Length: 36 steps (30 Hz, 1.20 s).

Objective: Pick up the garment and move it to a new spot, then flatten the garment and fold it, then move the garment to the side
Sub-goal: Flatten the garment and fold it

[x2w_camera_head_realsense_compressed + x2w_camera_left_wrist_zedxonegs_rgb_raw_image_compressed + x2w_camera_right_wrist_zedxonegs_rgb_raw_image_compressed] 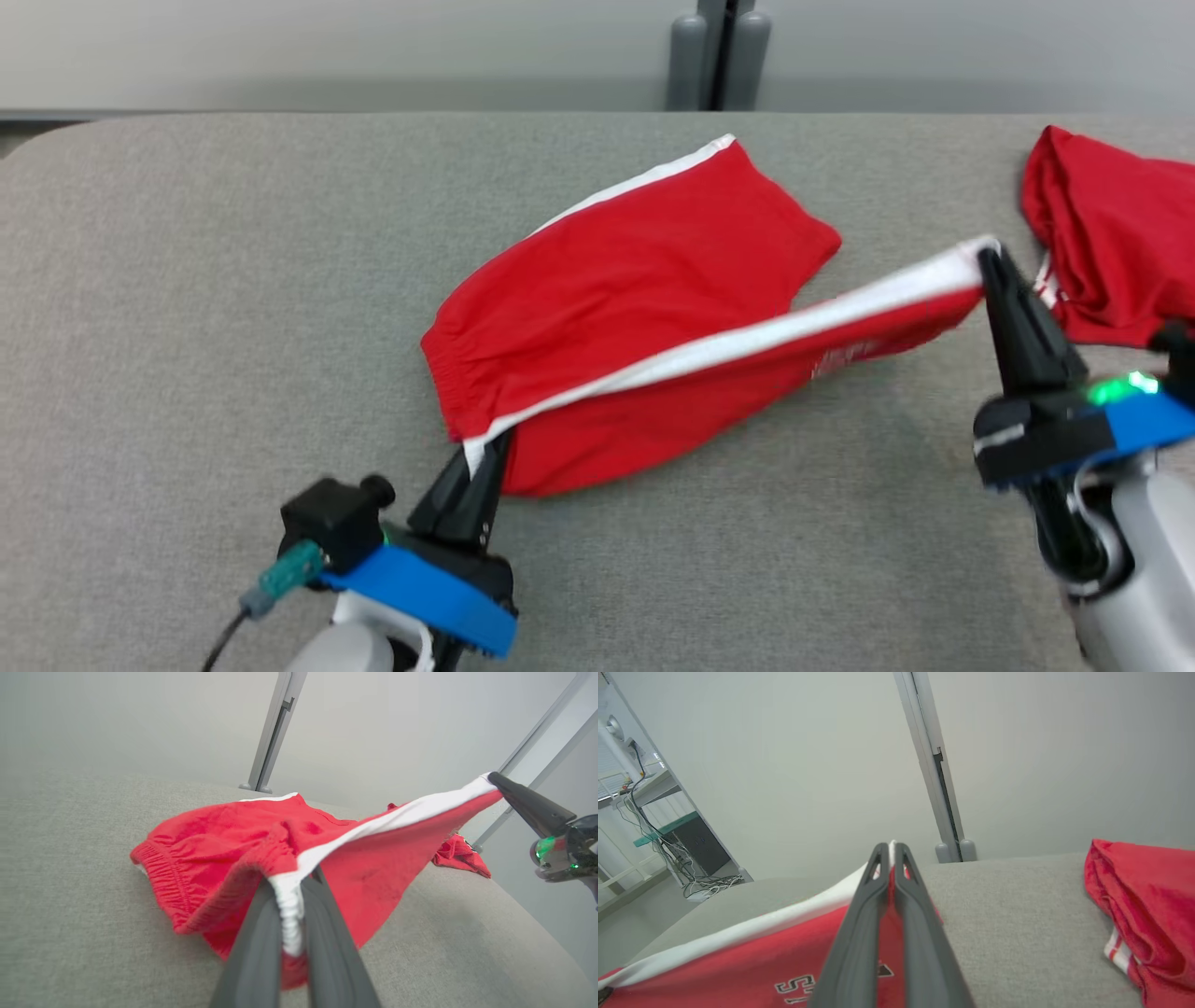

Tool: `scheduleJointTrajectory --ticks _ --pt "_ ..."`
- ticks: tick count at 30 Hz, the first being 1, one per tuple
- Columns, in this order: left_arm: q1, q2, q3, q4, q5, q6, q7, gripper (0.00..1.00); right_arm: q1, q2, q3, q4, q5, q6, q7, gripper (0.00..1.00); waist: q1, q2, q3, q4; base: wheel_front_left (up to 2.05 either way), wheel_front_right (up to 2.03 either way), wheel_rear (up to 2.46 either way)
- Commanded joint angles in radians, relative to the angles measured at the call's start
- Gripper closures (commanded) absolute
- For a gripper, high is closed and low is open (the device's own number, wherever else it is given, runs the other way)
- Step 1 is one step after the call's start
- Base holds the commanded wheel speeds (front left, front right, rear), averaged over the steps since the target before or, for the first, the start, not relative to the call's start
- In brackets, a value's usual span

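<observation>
Red shorts (635, 280), one, left pincer (489, 450), right pincer (988, 256)

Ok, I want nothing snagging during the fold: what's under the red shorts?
Under the red shorts, where the striped edge hangs between left gripper and right gripper, grey table shows. Beneath the resting part, the surface is covered.

Table (187, 327) open left, garment (635, 280) centre, red heap (1111, 233) right
</observation>
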Motion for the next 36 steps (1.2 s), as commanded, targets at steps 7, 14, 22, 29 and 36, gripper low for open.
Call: scheduleJointTrajectory --ticks 7,14,22,29,36 --pt "-0.202 -0.020 0.020 0.106 -0.001 -0.039 0.025 1.00 -0.308 -0.033 0.039 0.183 -0.042 0.000 0.041 1.00 0.0000 0.0000 0.113 0.081 0.00 0.00 0.00" --pt "-0.415 -0.081 0.027 0.262 -0.004 -0.066 0.020 1.00 -0.596 -0.035 0.101 0.428 -0.067 0.000 0.069 1.00 0.0000 0.0000 0.236 0.135 0.00 0.00 0.00" --pt "-0.550 -0.139 0.037 0.433 0.009 -0.080 -0.017 1.00 -0.818 -0.005 0.180 0.697 -0.109 0.000 0.038 1.00 0.0000 0.0000 0.312 0.158 0.00 0.00 0.00" --pt "-0.588 -0.162 0.016 0.515 0.038 -0.089 -0.034 0.00 -0.879 0.014 0.258 0.831 -0.098 0.000 0.018 0.00 0.0000 0.0000 0.312 0.162 0.00 0.00 0.00" --pt "-0.514 -0.138 0.043 0.480 0.135 -0.055 -0.039 0.00 -0.814 -0.019 0.350 0.848 -0.052 0.000 -0.012 0.00 0.0000 0.0000 0.259 0.153 0.00 0.00 0.00"
